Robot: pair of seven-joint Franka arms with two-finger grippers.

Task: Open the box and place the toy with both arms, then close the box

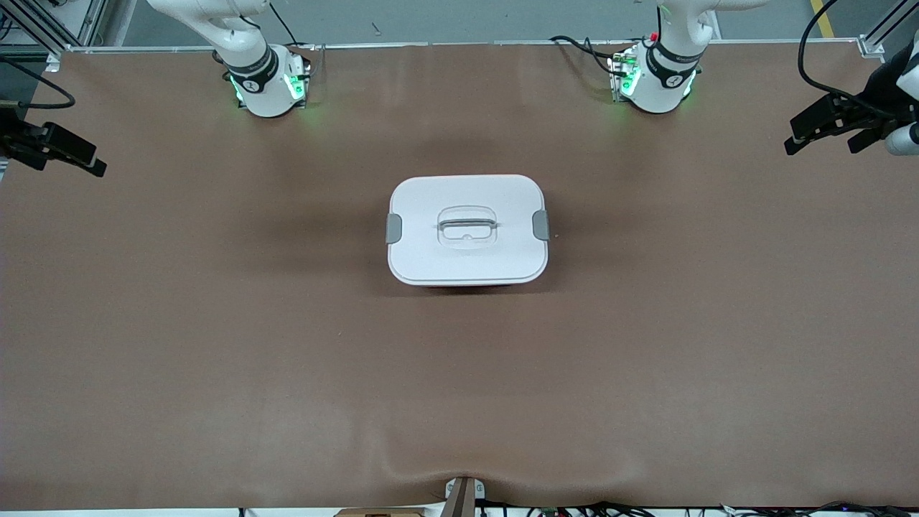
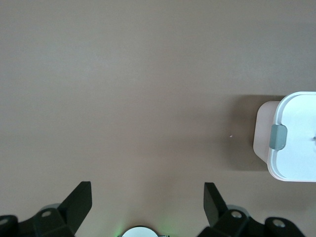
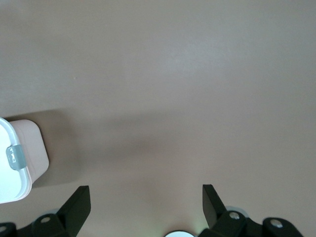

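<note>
The box [image 1: 467, 228] stands in the middle of the table with its white lid on and a grey clip [image 1: 393, 227] at each end. The toy is out of view. My left gripper [image 1: 822, 143] hangs open and empty over the bare table toward the left arm's end. In the left wrist view the left gripper [image 2: 147, 190] has the box [image 2: 296, 138] off to one side. My right gripper [image 1: 72, 154] hangs open and empty over the right arm's end. The right wrist view shows the right gripper [image 3: 146, 192] and a corner of the box [image 3: 17, 158].
Brown matting [image 1: 215, 345] covers the whole table. The two arm bases [image 1: 269, 86] [image 1: 653, 82] stand at the table edge farthest from the front camera. Cables run along the edge nearest that camera.
</note>
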